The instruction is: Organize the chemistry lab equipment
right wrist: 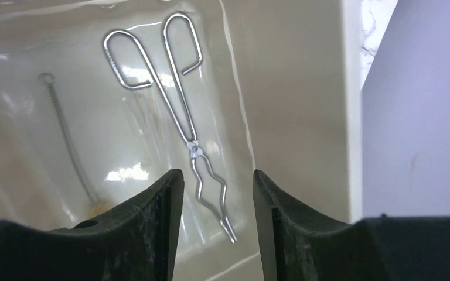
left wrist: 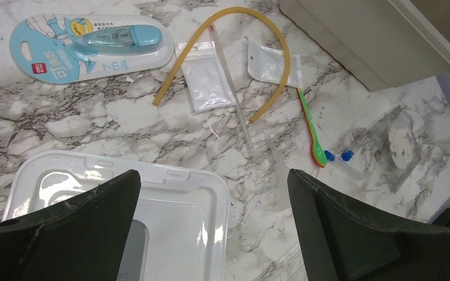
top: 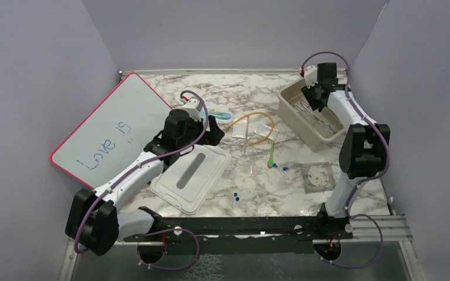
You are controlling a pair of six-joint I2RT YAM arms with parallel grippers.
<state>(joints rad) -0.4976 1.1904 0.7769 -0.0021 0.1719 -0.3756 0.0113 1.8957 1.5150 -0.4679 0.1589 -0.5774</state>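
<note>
Hovering with right jaws parted over metal forceps (right wrist: 194, 147) lying in the beige bin (right wrist: 293, 88) and left jaws spread wide above the white lid (left wrist: 176, 196) on the counter (left wrist: 64, 117).

Left arm (top: 143, 165) jaws wide, right arm (top: 360, 146) jaws parted.

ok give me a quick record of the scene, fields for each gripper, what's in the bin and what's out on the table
left gripper: open, over the white lid, holding nothing
right gripper: open above the beige bin, nothing gripped
in bin: metal tongs, wire brush
on table: amber tubing, green stick, blue-capped vials, small clear bags
task state: most items not yet in the bin
</note>
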